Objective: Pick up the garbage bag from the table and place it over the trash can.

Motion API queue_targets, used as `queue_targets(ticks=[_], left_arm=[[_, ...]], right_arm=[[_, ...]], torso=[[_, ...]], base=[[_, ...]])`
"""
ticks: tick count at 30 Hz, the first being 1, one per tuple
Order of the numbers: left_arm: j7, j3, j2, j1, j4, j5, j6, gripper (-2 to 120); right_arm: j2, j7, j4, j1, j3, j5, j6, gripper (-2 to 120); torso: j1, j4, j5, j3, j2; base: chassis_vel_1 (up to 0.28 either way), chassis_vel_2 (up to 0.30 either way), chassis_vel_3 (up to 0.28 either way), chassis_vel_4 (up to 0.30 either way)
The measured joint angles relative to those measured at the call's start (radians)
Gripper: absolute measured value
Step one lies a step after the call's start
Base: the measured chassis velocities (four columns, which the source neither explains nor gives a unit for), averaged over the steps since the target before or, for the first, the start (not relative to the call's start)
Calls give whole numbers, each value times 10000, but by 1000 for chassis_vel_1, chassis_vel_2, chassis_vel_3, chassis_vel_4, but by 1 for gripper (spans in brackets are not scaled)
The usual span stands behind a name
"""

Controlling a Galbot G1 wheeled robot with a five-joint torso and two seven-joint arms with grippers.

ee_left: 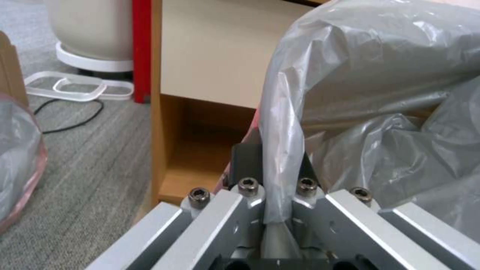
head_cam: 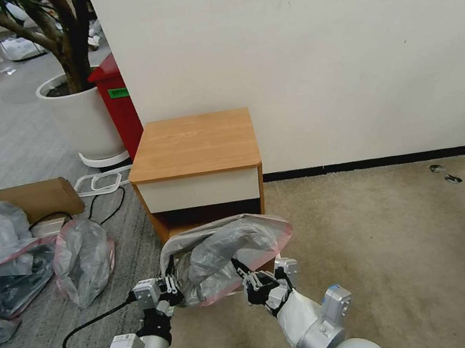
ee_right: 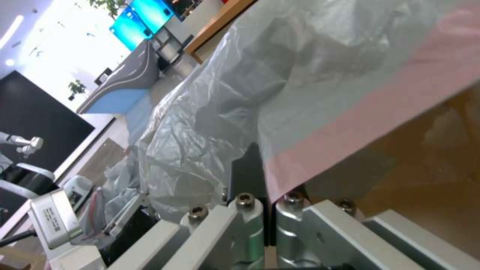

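Left gripper (head_cam: 170,285) and right gripper (head_cam: 255,282) each pinch the garbage bag (head_cam: 222,256), stretching it open in front of the table (head_cam: 195,144)

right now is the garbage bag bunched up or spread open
Spread open. The garbage bag hangs stretched between the left hand and right hand, each shut on its rim, mouth gaping before the table.

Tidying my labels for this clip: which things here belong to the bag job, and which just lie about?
Job: thin grey plastic garbage bag with pink rim, held by left gripper and right gripper; light wooden table.
Lying about: stuffed grey bags, cardboard box, red bin, white plant pot.
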Motion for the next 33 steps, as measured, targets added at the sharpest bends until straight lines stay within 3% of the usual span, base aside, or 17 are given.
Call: queue_targets(ticks=[8,22,33], left_arm=[[-227,67,-72,-81,-20,-116,210,0],[-912,-711,-132,-488,-286,-1617,924,0],[-1156,-818,-161,-514,-626,-2529,1461,0]], right_arm=[[-6,-89,59,-123,11,-157,107,0],[-219,-431,155,-449,249,-521,346,0],[-253,-658,-33,-527,475,-889,573,0]], torso=[[0,0,0,0,0],[0,-1,0,0,0],[0,0,0,0,0]], base=[[0,0,0,0],[0,0,0,0],[0,0,0,0]])
